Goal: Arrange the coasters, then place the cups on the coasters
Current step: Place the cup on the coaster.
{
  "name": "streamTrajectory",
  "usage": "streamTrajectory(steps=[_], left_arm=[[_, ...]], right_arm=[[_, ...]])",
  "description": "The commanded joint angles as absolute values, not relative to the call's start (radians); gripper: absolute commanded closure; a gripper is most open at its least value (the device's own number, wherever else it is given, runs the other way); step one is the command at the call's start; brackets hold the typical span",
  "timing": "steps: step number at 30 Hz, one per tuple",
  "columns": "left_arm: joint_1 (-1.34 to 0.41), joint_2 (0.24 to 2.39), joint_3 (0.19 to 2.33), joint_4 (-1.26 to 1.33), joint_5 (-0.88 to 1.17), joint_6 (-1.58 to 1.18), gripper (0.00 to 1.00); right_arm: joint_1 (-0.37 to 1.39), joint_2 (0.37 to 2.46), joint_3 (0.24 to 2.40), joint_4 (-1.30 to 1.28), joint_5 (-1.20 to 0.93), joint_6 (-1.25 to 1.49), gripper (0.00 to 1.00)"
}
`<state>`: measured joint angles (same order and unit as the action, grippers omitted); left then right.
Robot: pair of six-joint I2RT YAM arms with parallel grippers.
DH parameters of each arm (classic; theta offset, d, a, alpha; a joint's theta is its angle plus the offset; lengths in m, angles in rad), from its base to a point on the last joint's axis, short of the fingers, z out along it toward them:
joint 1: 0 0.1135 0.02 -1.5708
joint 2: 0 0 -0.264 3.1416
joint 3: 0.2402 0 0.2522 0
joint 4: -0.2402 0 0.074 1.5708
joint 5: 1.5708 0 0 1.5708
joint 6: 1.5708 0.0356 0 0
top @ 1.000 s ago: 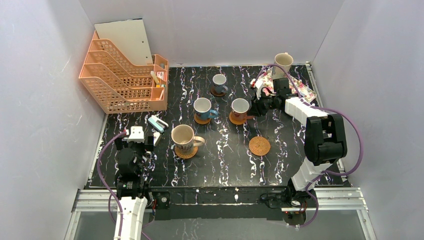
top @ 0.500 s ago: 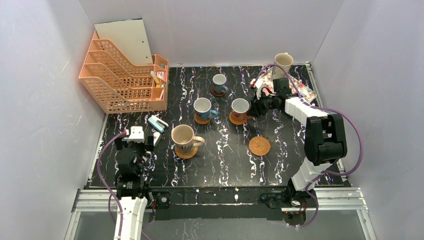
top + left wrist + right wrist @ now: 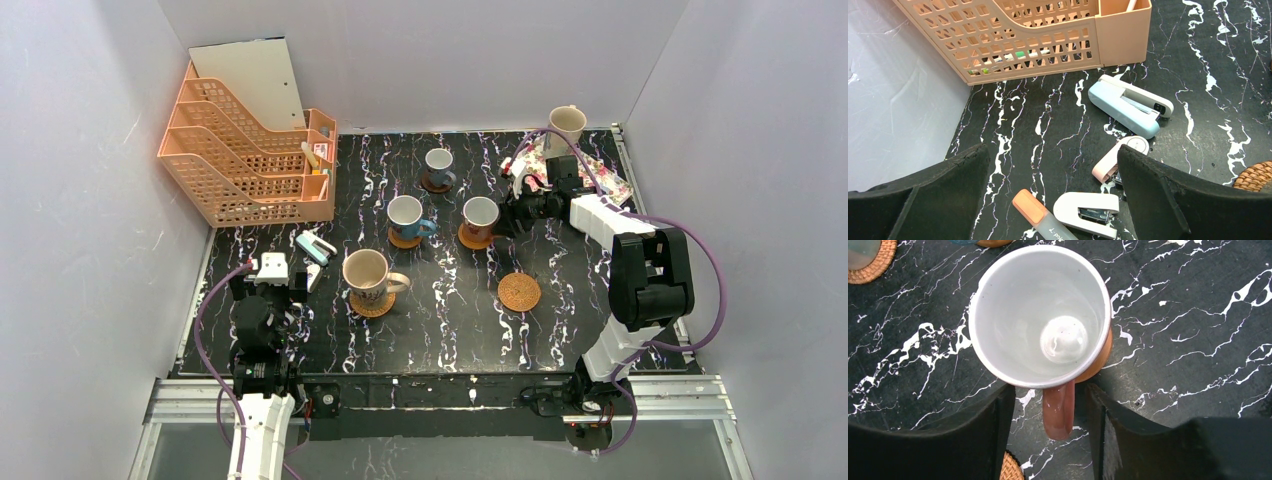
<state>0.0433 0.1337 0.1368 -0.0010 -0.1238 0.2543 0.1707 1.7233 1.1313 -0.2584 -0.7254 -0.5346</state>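
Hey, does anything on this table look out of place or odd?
Nothing is spilled or tipped. One beige mug stands apart at the far right corner, by the floral tray, while a wicker coaster lies bare near the front.

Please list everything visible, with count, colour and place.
coasters: five, wicker or brown, four covered, one bare front right
floral tray: one, multicoloured, back right
beige cups: two, beige, front coaster and tray
blue cups: two, blue, centre and back coasters
orange cup: one, brownish-orange, centre coaster
file rack: one, orange, back left
staplers: three, blue, pink and white, front left
marker: one, orange, beside staplers
left gripper: black, open above staplers
right gripper: black, open astride orange cup's handle
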Motion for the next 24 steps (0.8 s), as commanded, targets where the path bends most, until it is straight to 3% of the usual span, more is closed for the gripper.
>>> streamTrajectory(steps=[1,7,10,24], left_arm=[[0.048,0.123,0.120,0.015,-0.137,0.256,0.02],[0.047,0.124,0.120,0.016,-0.137,0.256,0.02],[0.047,0.123,0.120,0.016,-0.137,0.256,0.02],[0.048,0.124,0.120,0.016,-0.137,0.256,0.02]], right_arm=[[0.173,1.712,1.159,-0.235,-0.756,-0.549,0.35],[0.172,1.686,1.151,-0.231,-0.767,-0.554,0.18],[0.173,1.665,1.143,-0.221,-0.769,-0.551,0.03],[0.149,1.588,1.093,-0.081,-0.768,-0.422,0.02]])
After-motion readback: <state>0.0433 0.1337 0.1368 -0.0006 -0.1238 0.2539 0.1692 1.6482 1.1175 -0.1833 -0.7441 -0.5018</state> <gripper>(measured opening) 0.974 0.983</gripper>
